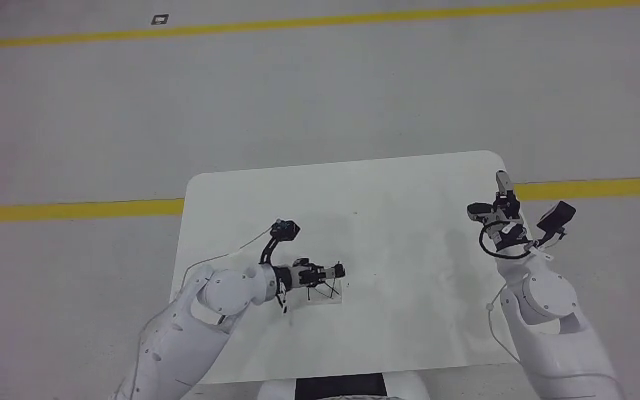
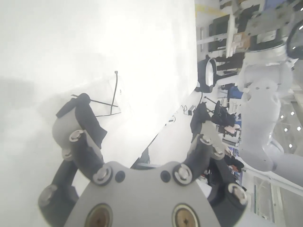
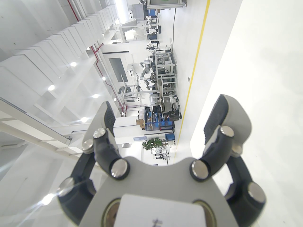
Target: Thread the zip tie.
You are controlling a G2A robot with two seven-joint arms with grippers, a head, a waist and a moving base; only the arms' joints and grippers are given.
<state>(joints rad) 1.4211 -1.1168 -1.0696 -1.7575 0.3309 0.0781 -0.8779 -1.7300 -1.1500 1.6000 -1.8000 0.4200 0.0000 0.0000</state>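
Note:
Thin black zip ties (image 2: 114, 95) lie crossed over one another on the white table (image 1: 400, 210), seen in the top view as dark lines (image 1: 324, 292) near the front left. My left gripper (image 2: 142, 107) is open over them; in its wrist view one fingertip (image 2: 81, 100) covers part of one tie, and whether it touches is unclear. From above, this gripper (image 1: 334, 270) partly overlaps the ties. My right gripper (image 3: 163, 114) is open and empty, raised at the table's right edge (image 1: 501, 183), far from the ties.
The table's right edge (image 2: 195, 55) runs past the left gripper, with the room's racks and equipment beyond it. Yellow floor lines (image 1: 90, 210) cross behind the table. Bare tabletop lies between the two arms.

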